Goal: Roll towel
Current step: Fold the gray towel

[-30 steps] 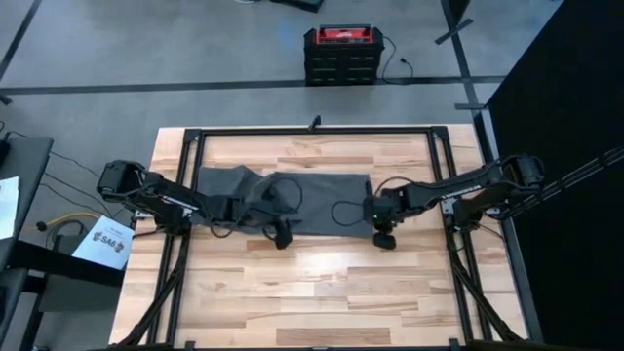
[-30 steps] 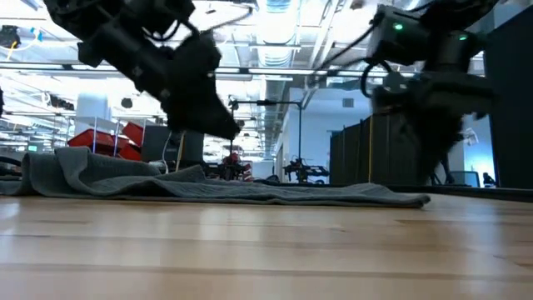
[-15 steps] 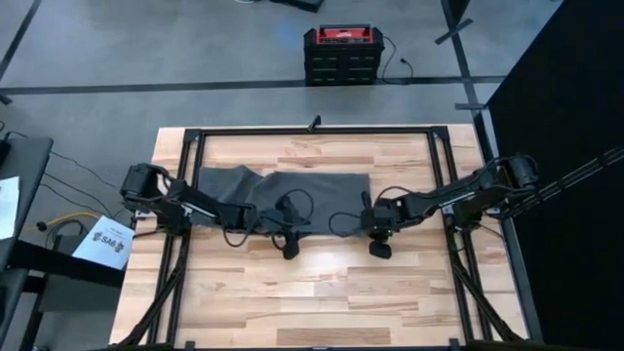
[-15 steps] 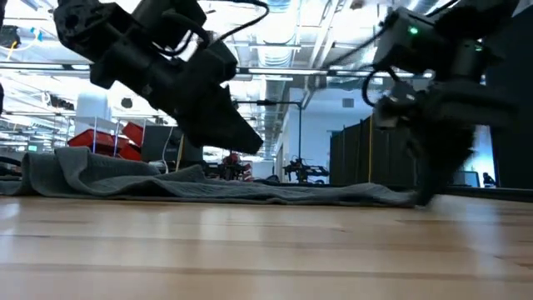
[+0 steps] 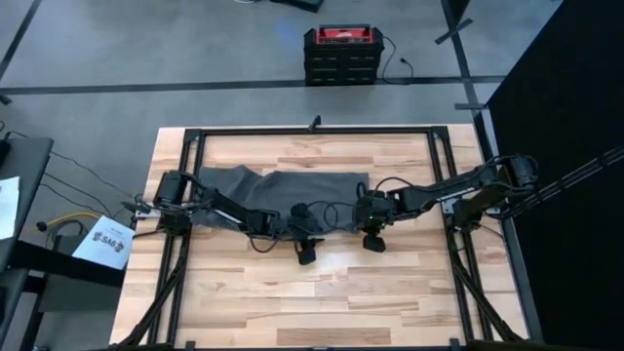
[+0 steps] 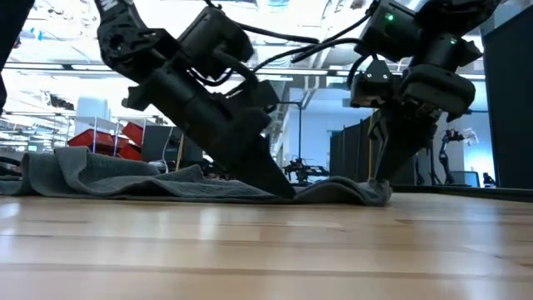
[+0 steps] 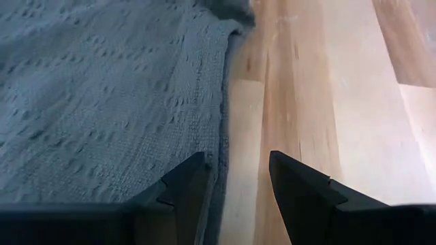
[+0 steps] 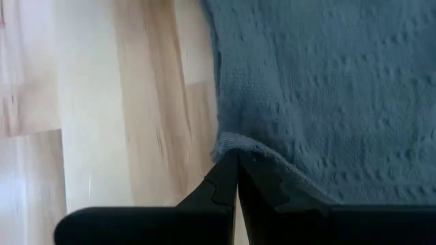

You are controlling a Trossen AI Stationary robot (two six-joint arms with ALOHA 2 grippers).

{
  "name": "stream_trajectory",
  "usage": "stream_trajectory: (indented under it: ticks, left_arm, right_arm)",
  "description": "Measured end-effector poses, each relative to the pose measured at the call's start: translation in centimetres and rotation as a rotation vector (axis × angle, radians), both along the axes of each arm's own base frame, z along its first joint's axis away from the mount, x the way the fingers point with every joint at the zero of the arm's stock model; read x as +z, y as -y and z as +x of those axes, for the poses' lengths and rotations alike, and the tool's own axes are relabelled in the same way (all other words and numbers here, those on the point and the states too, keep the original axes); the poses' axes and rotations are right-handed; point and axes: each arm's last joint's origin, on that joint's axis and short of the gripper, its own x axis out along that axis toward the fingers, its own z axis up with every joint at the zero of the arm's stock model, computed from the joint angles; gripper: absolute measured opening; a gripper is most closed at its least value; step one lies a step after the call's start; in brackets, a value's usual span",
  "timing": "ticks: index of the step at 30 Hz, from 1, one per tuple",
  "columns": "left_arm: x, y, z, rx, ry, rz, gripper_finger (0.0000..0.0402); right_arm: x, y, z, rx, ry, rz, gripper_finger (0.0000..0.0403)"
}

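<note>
The dark grey towel (image 5: 263, 190) lies spread along the table's far half, rumpled at its left end (image 6: 75, 171). My left gripper (image 7: 235, 160) is open and low over the towel's near edge (image 7: 221, 122), right of its middle. One finger stands over the cloth, the other over bare wood. My right gripper (image 8: 237, 158) is shut on the towel's right near corner, which humps up off the wood (image 6: 366, 192). In the high view the left gripper (image 5: 306, 253) and right gripper (image 5: 371, 239) stand close together. My left gripper straddles the towel's near edge; whether a finger touches the cloth cannot be told. My right gripper pinches the towel's right near corner (image 8: 228, 143) between its two fingers, coming from above and pointing down. The corner is bunched and raised slightly; the rest of the towel lies on the table.
Black frame rails (image 5: 185, 244) run along the table's sides and far edge. A red and black case (image 5: 339, 54) stands on the floor beyond the far edge. Bare wood (image 5: 312, 292) covers the table's near half.
My left gripper has travelled toward the table's right edge along the towel and come down at its near edge. My right gripper has moved toward the left, and the towel's right end has been drawn leftward and humped up, while its left part has stayed put.
</note>
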Motion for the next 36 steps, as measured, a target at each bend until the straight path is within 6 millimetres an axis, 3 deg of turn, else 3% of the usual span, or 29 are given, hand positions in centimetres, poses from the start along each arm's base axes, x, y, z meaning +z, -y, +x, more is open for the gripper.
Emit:
stream_trajectory:
  ticks: [11,17,29,36]
  left_arm:
    - [0.6,0.1,1.0,-0.012,-0.005,0.017,0.0152]
    - [0.6,0.1,1.0,-0.012,-0.005,0.017,0.0153]
    - [0.3,0.1,0.8,-0.006,-0.035,0.014,0.0152]
    - [0.4,-0.2,0.9,0.003,-0.028,0.009,0.0153]
  right_arm:
    - [-0.7,0.1,-1.6,-0.048,-0.176,0.031,0.0]
    - [-1.4,0.0,-1.4,-0.045,-0.09,0.038,0.0]
    - [-0.8,0.3,-0.8,-0.031,-0.061,0.027,0.0]
    - [-2.3,0.7,-2.0,-0.08,-0.083,0.041,0.0]
